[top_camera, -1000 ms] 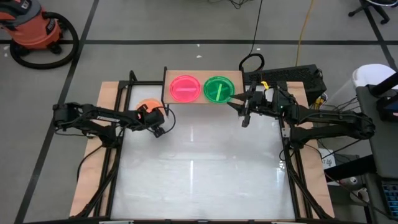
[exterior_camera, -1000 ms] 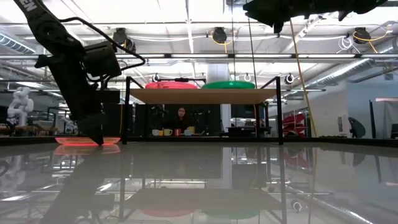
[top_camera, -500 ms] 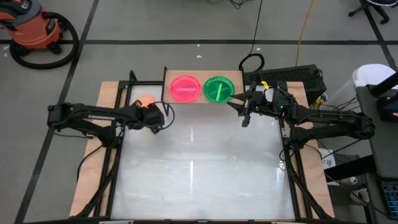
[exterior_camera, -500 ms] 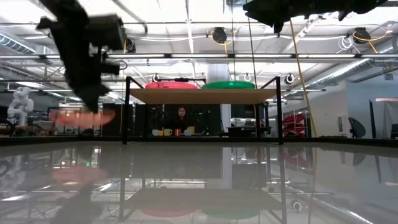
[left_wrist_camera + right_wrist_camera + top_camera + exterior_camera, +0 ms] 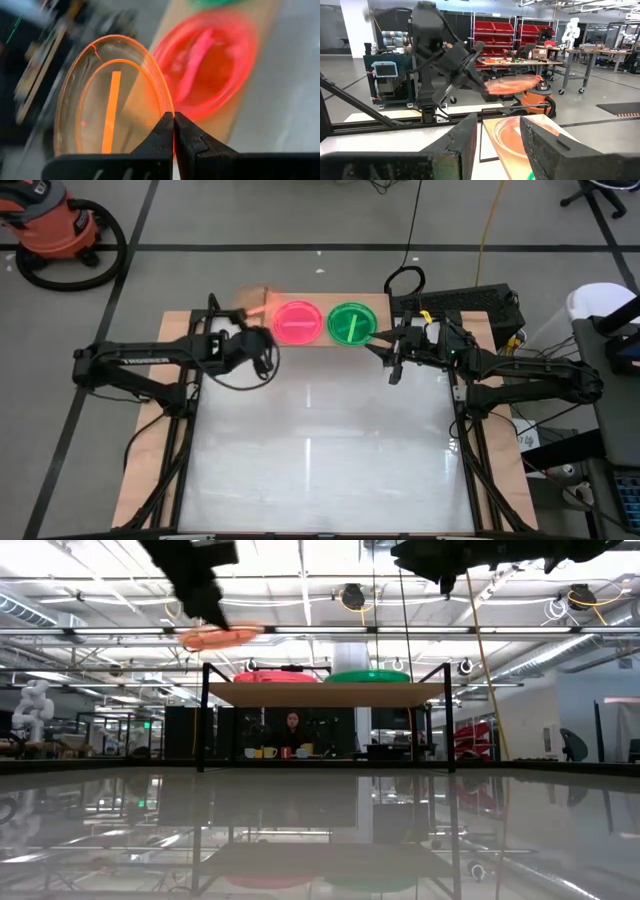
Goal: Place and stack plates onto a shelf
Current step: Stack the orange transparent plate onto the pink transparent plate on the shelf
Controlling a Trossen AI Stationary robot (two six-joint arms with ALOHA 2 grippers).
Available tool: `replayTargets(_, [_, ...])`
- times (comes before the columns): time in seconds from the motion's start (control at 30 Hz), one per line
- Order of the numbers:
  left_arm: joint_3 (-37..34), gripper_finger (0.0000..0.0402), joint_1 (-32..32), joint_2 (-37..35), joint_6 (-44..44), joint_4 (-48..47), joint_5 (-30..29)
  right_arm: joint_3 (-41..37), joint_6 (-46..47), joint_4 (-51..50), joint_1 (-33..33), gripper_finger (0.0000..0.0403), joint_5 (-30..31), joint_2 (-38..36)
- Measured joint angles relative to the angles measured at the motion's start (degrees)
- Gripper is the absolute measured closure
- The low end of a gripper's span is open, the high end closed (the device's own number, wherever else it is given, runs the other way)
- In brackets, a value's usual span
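Note:
A pink plate [image 5: 298, 322] and a green plate [image 5: 351, 323] lie side by side on the shelf [image 5: 379, 306] at the table's far edge. The shelf is a light-wood board on black legs [image 5: 203, 720]. An orange plate [image 5: 218, 637] hangs in the air above the shelf's left end, higher than the board, with my left gripper [image 5: 173, 122] shut on it. My right gripper [image 5: 500, 145] stands open and still near the shelf's right end, beside the green plate, holding nothing. The right wrist view also shows the orange plate [image 5: 512, 85], above the pink plate [image 5: 520, 132]. My left gripper pinches the orange plate's rim [image 5: 171, 111] between its two fingertips, at one spot on the edge. The fingers slant downward from the table's left side. The plate is lifted clear of table and shelf and reaches out beyond the fingers, nearly level in the low view.
Black frame rails [image 5: 190, 430] run along both sides of the white tabletop [image 5: 320, 450]. An orange vacuum [image 5: 55, 225] stands on the floor at the far left. Cables [image 5: 405, 280] lie behind the shelf. A person [image 5: 292, 730] sits in the room beyond.
My left gripper has risen from the tabletop left of the shelf and gone toward the far edge and the shelf, rolling its wrist. The orange plate, which lay on the table a second ago, is lifted clear to above the shelf board.

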Motion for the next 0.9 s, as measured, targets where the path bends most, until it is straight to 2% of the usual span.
replayTargets(0.1, [0.1,0.0401,0.0,2.5,10.8,7.1,7.9,0.0,0.1,0.0,0.0,0.0269,0.0,0.0])
replayTargets(0.23, [0.1,0.0401,0.2,6.5,16.6,9.8,12.0,0.0,0.2,-0.7,0.0,0.0269,0.0,0.0])
replayTargets(0.37, [0.1,0.0399,0.9,9.7,17.6,10.0,16.3,0.0,0.2,-1.8,0.0,0.0269,0.0,0.0])
replayTargets(0.43, [0.1,0.0392,1.4,10.7,17.4,11.0,16.6,0.0,0.2,-2.4,0.0,0.0269,0.0,0.0])
replayTargets(0.7, [0.1,0.0318,2.6,11.0,16.3,12.8,21.0,0.0,0.2,-3.4,0.0,0.0269,0.0,0.0])
replayTargets(0.9, [0.1,0.0269,2.2,10.7,15.1,13.2,21.1,0.0,0.2,-3.5,0.0,0.0269,0.0,0.0])
